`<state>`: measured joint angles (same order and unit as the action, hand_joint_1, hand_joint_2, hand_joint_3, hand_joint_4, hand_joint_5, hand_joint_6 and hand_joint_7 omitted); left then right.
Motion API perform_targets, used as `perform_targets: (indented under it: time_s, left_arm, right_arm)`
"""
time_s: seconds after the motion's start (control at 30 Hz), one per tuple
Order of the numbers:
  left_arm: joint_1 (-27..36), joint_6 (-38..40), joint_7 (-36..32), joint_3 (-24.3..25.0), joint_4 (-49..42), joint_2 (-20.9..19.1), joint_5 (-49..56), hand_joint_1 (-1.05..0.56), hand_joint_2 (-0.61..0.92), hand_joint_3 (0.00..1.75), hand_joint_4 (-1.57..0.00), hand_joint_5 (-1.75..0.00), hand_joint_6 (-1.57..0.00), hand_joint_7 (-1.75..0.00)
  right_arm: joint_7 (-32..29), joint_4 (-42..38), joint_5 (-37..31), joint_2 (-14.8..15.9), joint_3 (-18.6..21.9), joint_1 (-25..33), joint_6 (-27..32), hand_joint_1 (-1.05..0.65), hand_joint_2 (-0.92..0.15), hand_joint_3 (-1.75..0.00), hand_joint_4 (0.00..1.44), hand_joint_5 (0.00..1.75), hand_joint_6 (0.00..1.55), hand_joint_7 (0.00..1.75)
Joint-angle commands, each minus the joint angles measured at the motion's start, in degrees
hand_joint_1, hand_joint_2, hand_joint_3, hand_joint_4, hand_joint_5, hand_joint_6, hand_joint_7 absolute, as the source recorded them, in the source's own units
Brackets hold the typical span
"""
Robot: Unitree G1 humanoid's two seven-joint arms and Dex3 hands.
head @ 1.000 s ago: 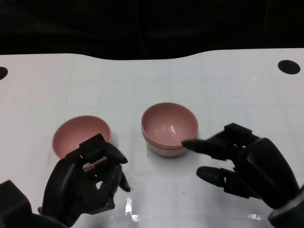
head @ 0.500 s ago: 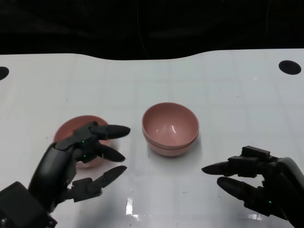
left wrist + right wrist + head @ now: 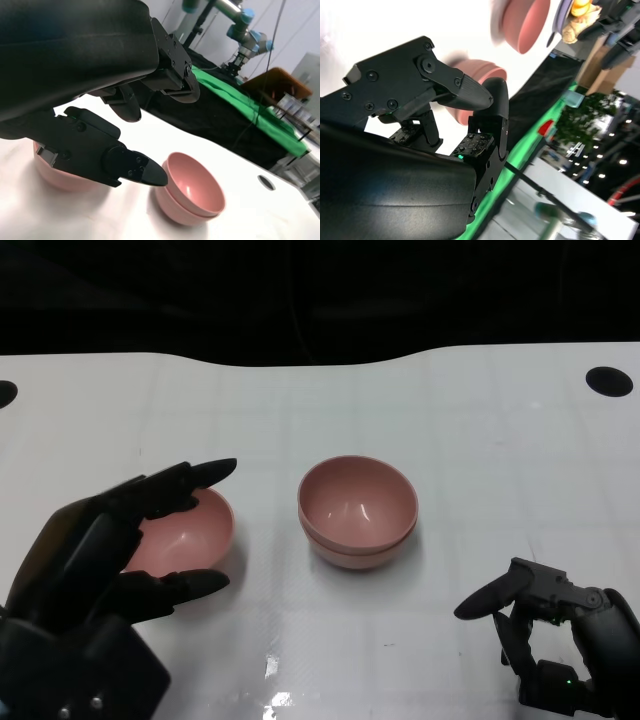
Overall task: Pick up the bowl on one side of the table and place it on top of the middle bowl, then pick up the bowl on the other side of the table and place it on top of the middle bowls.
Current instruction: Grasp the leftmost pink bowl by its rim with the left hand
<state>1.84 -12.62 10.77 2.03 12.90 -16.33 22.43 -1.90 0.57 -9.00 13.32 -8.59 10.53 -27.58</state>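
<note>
Two pink bowls sit nested as the middle stack [image 3: 357,510] at the table's centre. To its left a single pink bowl [image 3: 190,530] rests on the table. My left hand [image 3: 95,550] is spread above that bowl, long fingers [image 3: 195,475] over its far rim and the thumb over its near side; no grip shows. The left wrist view has the left hand [image 3: 90,75] above this bowl [image 3: 50,177], with the stack [image 3: 192,190] beyond. My right hand [image 3: 560,635] hangs low at the near right, holding nothing, fingers loosely bent, well clear of the stack.
The white table [image 3: 480,440] ends at a wavy far edge with darkness behind. A black round hole [image 3: 608,380] marks the far right corner and another [image 3: 4,393] the far left. A green-covered bench [image 3: 240,100] stands beyond the table.
My left hand has shifted left and opened its fingers above the left bowl. My right hand has drawn back to the near right corner and bent its fingers downward.
</note>
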Motion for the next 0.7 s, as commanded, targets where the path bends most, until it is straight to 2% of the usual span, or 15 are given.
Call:
perform_targets:
  time_s: [0.03,0.23,0.47,0.57,0.7]
  left_arm:
    - [-0.4,2.3,-0.8,-0.5,2.3,-2.8,5.2,-0.5,0.91,0.01,-0.3,-0.6,-0.42,-0.04]
    - [-1.0,5.5,0.1,-1.7,3.6,-4.2,9.1,-0.53,0.92,0.01,-0.3,-0.55,-0.41,-0.02]
    - [-3.5,10.7,2.1,-5.2,2.7,-7.1,16.1,-0.58,0.91,0.0,-0.43,-0.34,-0.44,0.0]
    - [-7.3,13.7,3.9,-9.8,-2.7,-9.1,22.9,-0.57,0.9,0.0,-0.48,-0.32,-0.48,-0.02]
    - [-9.9,16.5,5.2,-13.6,-6.5,-10.0,27.9,-0.6,0.91,0.0,-0.49,-0.26,-0.48,-0.01]
  right_arm:
    - [1.2,1.8,1.6,-1.0,1.4,0.6,2.6,-0.02,-0.35,-1.52,0.89,1.75,0.81,1.44]
    - [2.9,2.5,1.8,-2.3,2.1,0.6,4.4,-0.03,-0.34,-1.54,0.91,1.75,0.79,1.51]
    - [4.4,2.4,2.0,-3.5,2.5,0.4,5.8,-0.03,-0.32,-1.56,0.92,1.75,0.79,1.58]
    - [4.6,2.5,1.3,-3.9,2.2,0.6,6.6,-0.04,-0.31,-1.56,0.93,1.75,0.78,1.58]
    - [4.9,2.8,1.2,-4.4,2.0,0.9,7.1,-0.04,-0.31,-1.56,0.92,1.75,0.78,1.58]
